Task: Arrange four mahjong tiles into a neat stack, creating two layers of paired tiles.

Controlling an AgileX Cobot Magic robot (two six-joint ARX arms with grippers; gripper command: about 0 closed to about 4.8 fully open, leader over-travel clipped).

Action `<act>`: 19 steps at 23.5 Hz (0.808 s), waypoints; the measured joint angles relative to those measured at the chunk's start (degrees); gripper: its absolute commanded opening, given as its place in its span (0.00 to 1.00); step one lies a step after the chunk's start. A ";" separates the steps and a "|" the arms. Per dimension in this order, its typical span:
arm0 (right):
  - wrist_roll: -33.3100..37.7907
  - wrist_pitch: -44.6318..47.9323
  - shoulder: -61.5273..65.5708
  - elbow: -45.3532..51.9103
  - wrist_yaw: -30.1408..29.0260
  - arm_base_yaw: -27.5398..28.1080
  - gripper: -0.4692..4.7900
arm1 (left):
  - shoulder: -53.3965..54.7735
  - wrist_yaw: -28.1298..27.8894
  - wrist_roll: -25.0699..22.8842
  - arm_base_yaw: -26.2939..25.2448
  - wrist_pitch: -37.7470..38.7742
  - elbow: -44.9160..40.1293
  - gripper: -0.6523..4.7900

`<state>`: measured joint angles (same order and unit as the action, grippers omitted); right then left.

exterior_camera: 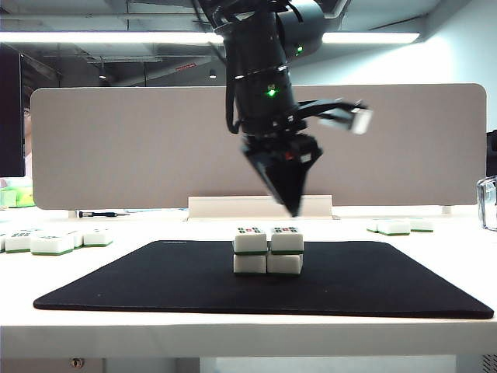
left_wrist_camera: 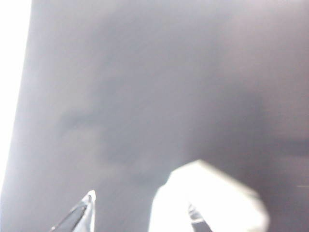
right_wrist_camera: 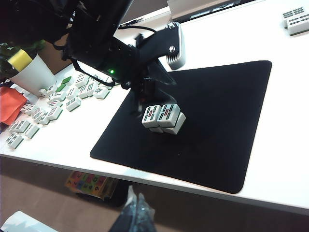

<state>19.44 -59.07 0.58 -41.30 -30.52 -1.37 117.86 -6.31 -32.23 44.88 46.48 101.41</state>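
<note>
While the stack (exterior_camera: pixel 268 251) sits two-over-two mid-mat (exterior_camera: pixel 155 287), the left end effector (exterior_camera: pixel 292 203) hangs just above, jaws part-open and empty; a dip or sideways swing could topple the top tiles (right_wrist_camera: pixel 160 115). The right end effector (right_wrist_camera: pixel 137 215) is parked off the counter (exterior_camera: pixel 233 334), its jaws shut.

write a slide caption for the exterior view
Two-by-two stack of mahjong tiles stands on the black mat, the left end effector hanging above it, clear of the tiles.

An office: a grey desk divider (exterior_camera: pixel 256 144) backs the white table (exterior_camera: pixel 233 334) under ceiling strip lights (exterior_camera: pixel 109 36).
</note>
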 measured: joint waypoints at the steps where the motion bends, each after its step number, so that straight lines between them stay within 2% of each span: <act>1: 0.00 0.00 0.00 0.02 0.02 0.00 0.09 | 0.00 -6.71 5.22 -0.35 0.37 0.00 0.53; 2: 0.00 0.00 0.00 0.02 0.09 0.00 0.09 | -0.02 -12.11 8.31 -0.63 1.42 0.00 0.45; 3: 0.00 0.02 0.00 0.00 0.09 0.00 0.09 | -0.04 -15.41 10.10 -1.05 3.17 0.00 0.36; 4: 0.00 0.00 0.00 0.00 0.11 0.00 0.09 | -0.17 -16.76 11.91 -1.11 5.49 0.00 0.33; 6: 0.00 0.00 0.00 0.00 0.11 0.00 0.09 | -0.31 -16.92 16.48 -1.11 10.19 0.00 0.32; 11: 0.00 0.00 0.00 0.02 0.11 0.00 0.09 | -0.31 -16.81 26.53 -1.49 14.36 0.00 0.32; 12: 0.00 0.00 0.00 0.00 0.11 0.00 0.09 | -0.31 -15.82 29.14 -1.46 16.44 0.00 0.32; 14: 0.00 0.00 0.00 0.02 0.11 0.00 0.09 | -0.31 -11.98 31.43 -1.46 17.84 0.00 0.32; 16: 0.02 0.00 0.00 0.00 0.11 0.00 0.09 | -0.31 -6.78 33.31 -1.44 17.79 0.00 0.32; 19: 0.00 0.00 0.00 0.02 0.11 0.00 0.09 | -0.31 -4.28 34.29 -1.44 17.55 0.00 0.32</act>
<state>19.44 -59.07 0.58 -41.28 -30.41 -1.37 117.56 -10.59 2.07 43.44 64.03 101.41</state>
